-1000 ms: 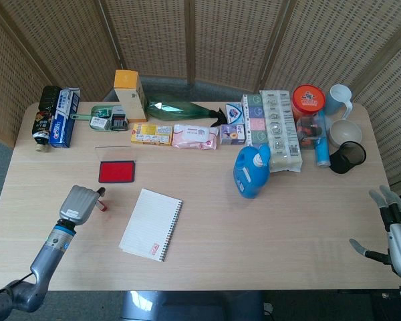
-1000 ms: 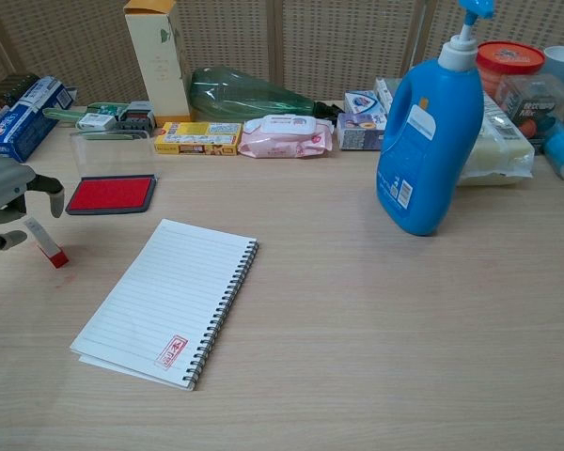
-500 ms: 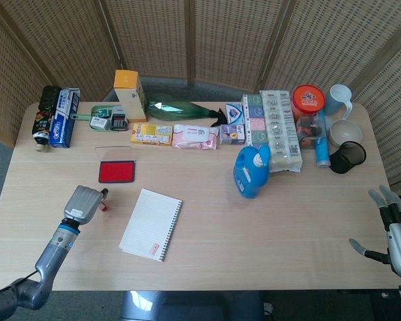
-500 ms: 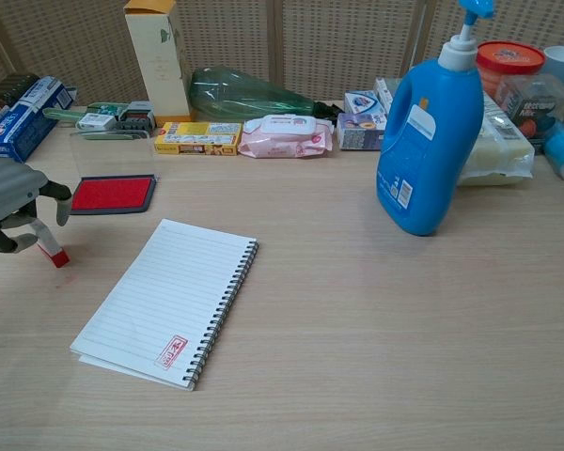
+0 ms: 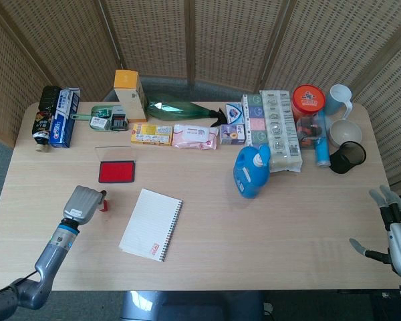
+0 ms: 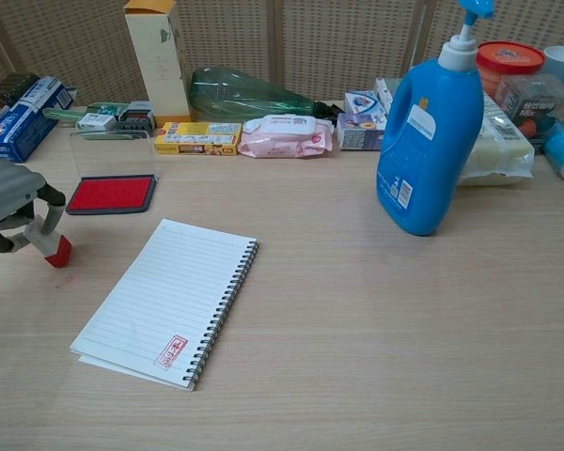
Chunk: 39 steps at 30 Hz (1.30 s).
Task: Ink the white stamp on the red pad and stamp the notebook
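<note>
Stamp (image 6: 47,240) in left hand (image 6: 5,197)

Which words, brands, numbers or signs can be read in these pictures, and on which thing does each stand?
None reads with certainty.
Red rectangular stamp mark on the white spiral notebook: characters too small.
White label on the blue detergent bottle: print blurred.
Blue and white box: lettering too small.
Yellow flat box and pink wipes pack: print blurred.
Red round lid: picture, no legible words.

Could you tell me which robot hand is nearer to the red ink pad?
The left robot hand sits just in front of the red ink pad; the right robot hand is far across the table.
</note>
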{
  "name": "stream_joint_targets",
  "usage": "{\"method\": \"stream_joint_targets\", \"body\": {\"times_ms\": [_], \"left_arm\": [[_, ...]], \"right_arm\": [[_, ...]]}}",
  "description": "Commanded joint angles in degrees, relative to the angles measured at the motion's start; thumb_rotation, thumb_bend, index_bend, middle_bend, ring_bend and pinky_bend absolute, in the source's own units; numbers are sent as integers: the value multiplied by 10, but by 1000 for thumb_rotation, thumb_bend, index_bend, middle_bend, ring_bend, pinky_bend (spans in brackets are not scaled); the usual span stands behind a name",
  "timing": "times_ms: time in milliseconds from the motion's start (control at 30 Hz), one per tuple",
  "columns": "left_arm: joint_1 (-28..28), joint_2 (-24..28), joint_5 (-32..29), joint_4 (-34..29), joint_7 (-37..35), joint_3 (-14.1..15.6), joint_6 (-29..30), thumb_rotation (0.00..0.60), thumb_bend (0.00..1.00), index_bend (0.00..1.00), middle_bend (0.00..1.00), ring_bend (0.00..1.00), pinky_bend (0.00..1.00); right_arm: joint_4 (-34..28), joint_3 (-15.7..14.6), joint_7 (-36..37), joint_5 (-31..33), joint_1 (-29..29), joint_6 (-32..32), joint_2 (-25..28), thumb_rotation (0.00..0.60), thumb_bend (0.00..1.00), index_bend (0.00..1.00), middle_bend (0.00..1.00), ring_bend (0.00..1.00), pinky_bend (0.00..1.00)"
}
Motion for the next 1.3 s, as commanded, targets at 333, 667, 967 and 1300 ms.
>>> {"method": "stream_joint_targets", "body": {"times_ms": [333, 667, 967, 1300], "left_arm": [[-3, 30, -3, -33, 11, -7, 7, 600, 375, 641, 1000, 1000, 1000], [-33, 79, -39, -74, 71, -48, -5, 600, 371, 643, 1000, 1000, 1000], [-84, 48, -121, -28, 130, -92, -55, 600, 371, 646, 1000, 1000, 1000], [-123, -23, -158, 60, 137, -90, -98, 600, 371, 652, 1000, 1000, 1000]], "right_arm": [[-2, -1, -1, 0, -1, 0, 1, 524, 0, 25, 0, 0, 0], [-3, -2, -5, 0, 0, -2, -1, 522, 0, 25, 0, 0, 0], [4, 3, -11, 17, 8, -18, -6, 521, 0, 25, 0, 0, 0], [12, 10, -10, 41, 15, -36, -10, 520, 0, 25, 0, 0, 0]]}}
